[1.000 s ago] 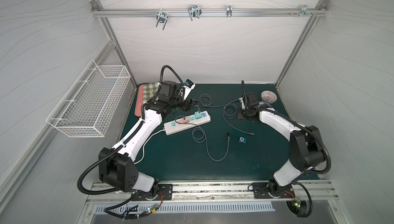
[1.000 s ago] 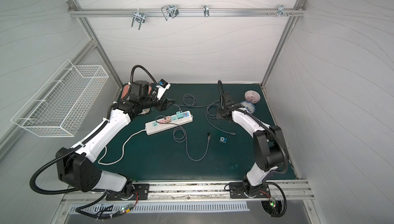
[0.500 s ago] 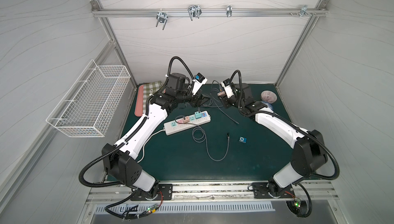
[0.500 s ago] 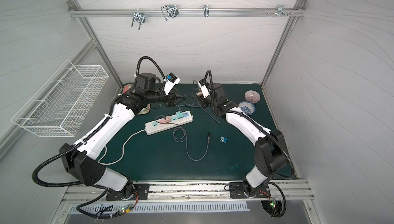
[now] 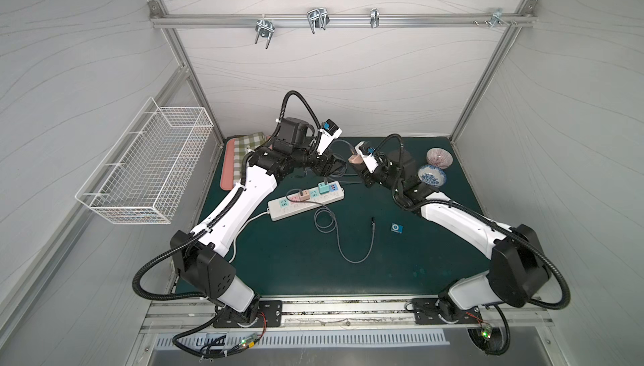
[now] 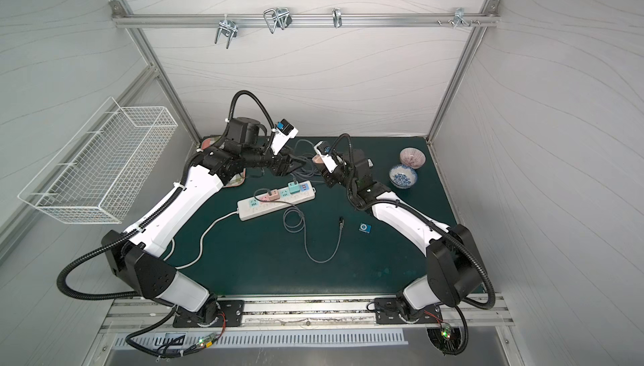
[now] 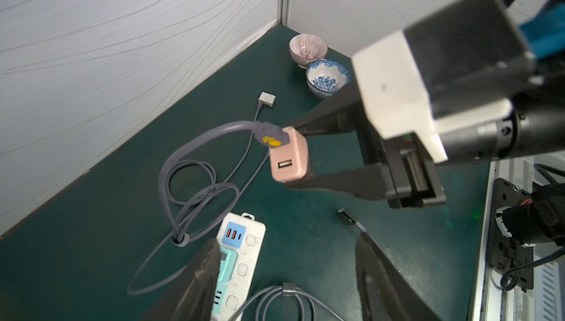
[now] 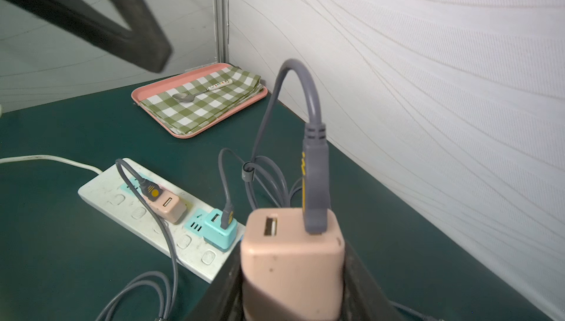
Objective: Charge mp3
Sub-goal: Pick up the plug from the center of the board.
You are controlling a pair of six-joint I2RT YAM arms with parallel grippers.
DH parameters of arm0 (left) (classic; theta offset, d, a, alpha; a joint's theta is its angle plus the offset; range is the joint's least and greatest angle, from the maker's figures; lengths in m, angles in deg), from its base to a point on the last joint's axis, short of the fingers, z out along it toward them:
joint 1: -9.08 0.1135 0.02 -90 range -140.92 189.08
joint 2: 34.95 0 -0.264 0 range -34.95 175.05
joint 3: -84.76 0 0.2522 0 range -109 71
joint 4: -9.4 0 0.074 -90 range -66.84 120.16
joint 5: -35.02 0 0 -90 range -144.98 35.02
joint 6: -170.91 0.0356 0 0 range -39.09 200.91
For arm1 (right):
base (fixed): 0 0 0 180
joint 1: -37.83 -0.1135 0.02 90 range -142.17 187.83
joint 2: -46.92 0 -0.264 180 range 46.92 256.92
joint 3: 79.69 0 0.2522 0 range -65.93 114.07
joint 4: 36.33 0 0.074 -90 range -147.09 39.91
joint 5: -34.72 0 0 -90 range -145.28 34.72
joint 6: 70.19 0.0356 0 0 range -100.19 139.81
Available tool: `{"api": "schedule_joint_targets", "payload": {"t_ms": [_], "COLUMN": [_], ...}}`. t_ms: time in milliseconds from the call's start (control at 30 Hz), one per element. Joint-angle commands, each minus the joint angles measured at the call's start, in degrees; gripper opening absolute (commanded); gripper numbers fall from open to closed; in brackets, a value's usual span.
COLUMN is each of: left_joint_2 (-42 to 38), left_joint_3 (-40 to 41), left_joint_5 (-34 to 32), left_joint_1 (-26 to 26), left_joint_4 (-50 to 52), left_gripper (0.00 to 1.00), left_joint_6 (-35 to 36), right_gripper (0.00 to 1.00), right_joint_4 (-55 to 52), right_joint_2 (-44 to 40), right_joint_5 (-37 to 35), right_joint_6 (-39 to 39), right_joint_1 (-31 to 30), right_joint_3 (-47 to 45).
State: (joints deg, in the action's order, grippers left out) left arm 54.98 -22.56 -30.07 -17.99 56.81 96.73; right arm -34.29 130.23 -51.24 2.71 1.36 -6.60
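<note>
Here we are, up over the far middle of the table (image 5: 418,270), and our right hand (image 7: 290,156) is pinching the pink adapter (image 8: 290,261) by two opposite sides, clear of the surface, with the grey cable (image 8: 315,182) plugged into its outer face and trailing down to a coil on the table. Our left hand (image 7: 287,241) faces it with fingers (image 7: 198,279) spread, holding nothing, near the adapter but not touching. The mp3 player (image 5: 396,228) lies flat on the table right of centre, well apart from both hands, nearer to us than the power strip (image 5: 306,200), with a loose cable plug (image 5: 373,222) lying just to its left.

We read this as a pass or a steadying move between the hands before the adapter goes into the strip. To do it well, we want the left fingers to close on the adapter's bare sides, not on the cable plug or the open port, and to grip firmly before the right lets go. We mind the cable loop: any snag could twist the adapter. Its prongs are hidden, so we cannot tell which way they point.
</note>
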Motion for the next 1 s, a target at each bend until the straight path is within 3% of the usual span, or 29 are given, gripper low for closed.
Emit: {"api": "schedule_joint_targets", "payload": {"t_ms": [0, 467, 633, 767, 967], "left_joint_2": [2.18, 3.87, 3.97, 4.32, 3.57], "left_joint_3": [-3.79, -3.21, -2.94, -2.77, -1.64], "left_joint_5": [-0.05, -0.74, -0.66, 0.9, 2.73], "left_joint_1": [-1.01, -1.85, -1.85, -1.86, -1.84], "left_joint_4": [0.98, 2.51, 1.21, 0.63, 0.16], "left_gripper": [0.63, 0.61, 0.56, 0.49, 0.28], "left_joint_6": [-1.47, -3.42, -4.1, -4.56, -4.3], "right_gripper": [0.28, 0.26, 0.25, 0.24, 0.25], "right_joint_4": [8.13, 15.54, 17.37, 20.18, 20.22], "right_joint_2": [-2.49, -4.57, -4.65, -4.64, -4.67], "right_joint_5": [-1.39, -7.82, -8.62, -10.26, -11.06], "right_joint_6": [-5.95, -9.54, -12.58, -14.6, -13.59], "right_joint_1": [-2.48, -6.48, -8.54, -10.19, -10.44], "right_joint_3": [-1.91, -5.18, -6.11, -7.03, -7.19]}}
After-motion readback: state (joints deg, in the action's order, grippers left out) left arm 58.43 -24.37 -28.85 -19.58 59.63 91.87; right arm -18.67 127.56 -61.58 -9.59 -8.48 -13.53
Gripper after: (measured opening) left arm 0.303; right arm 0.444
